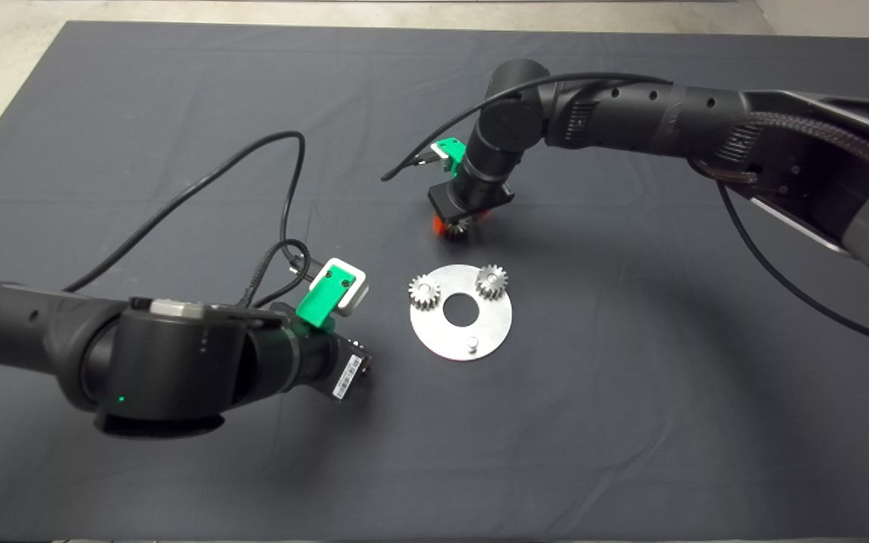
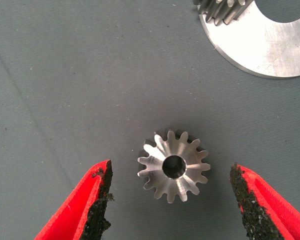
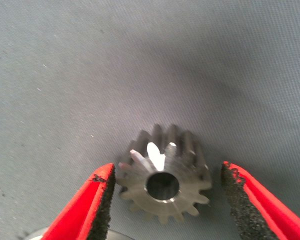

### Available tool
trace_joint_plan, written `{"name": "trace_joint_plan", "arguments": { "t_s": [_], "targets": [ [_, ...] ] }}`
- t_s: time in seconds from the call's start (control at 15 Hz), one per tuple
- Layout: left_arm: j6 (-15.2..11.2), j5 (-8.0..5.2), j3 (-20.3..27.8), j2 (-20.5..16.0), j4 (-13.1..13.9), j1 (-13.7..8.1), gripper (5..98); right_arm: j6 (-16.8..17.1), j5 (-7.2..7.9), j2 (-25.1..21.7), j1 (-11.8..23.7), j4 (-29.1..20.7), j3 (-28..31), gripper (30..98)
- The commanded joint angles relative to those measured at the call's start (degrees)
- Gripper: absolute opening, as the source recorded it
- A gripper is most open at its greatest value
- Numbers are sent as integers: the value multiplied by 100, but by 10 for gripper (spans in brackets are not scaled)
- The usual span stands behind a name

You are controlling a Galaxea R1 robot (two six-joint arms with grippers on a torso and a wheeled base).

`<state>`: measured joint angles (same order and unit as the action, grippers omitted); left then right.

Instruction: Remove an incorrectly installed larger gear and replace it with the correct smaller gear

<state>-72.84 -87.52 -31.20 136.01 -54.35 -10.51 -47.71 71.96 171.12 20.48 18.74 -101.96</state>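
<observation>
The left pincer hangs with its red fingers spread wide, their black pads rough and crumbly. Between them, touching neither pad, a small silver spur gear lies flat on the dark woven mat, its teeth bright and its bore dark. Beyond its fingertips lies a smooth-rimmed flat silver plate with a wide round hole. The plate carries two small gears and a bare peg. From above, the arm hides this pincer's gear.

The right pincer, on the plate's far side, is also apart, straddling a second spur gear. This gear is thick and tilted, and one pad sits just beside its teeth. A blurred silver edge shows near its fingers. Which loose gear is wider cannot be told.
</observation>
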Motion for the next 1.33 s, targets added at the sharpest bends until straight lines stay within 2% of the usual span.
{"name": "trace_joint_plan", "arguments": {
  "t_s": [0.0, 0.13, 0.2, 0.33, 0.4, 0.47, 0.6, 0.8, 0.93, 1.07, 1.27],
  "targets": [
    [-28, -363, 98, -183, 12, -74, 587, 60, -51, 41, 134, 192, 29, 557],
    [-11, -363, 106, -309, 29, -74, 626, 87, -73, 41, 97, 192, 38, 514],
    [-2, -371, 106, -359, 57, -74, 635, 96, -146, 41, 88, 192, 38, 502],
    [26, -363, 132, -474, 268, -74, 677, 149, -191, 49, 68, 192, 38, 500],
    [42, -355, 213, -544, 302, -74, 684, 174, -200, 49, 70, 192, 29, 463],
    [42, -371, 238, -577, 411, -81, 685, 189, -200, 49, 70, 200, 35, 457],
    [42, -371, 203, -579, 858, -136, 686, 218, -191, 41, 62, 200, 29, 448],
    [24, -354, 212, -659, 1404, -534, 686, 271, -191, 32, 35, 209, 29, 434],
    [11, -354, 212, -768, 1811, -987, 686, 280, -182, 41, 35, 209, 37, 434],
    [15, -354, 203, -833, 2489, -1393, 686, 271, -182, 39, 35, 227, 38, 426],
    [15, -363, 203, -1025, 3747, -1924, 686, 280, -165, 32, 35, 243, 38, 414]
  ]
}}
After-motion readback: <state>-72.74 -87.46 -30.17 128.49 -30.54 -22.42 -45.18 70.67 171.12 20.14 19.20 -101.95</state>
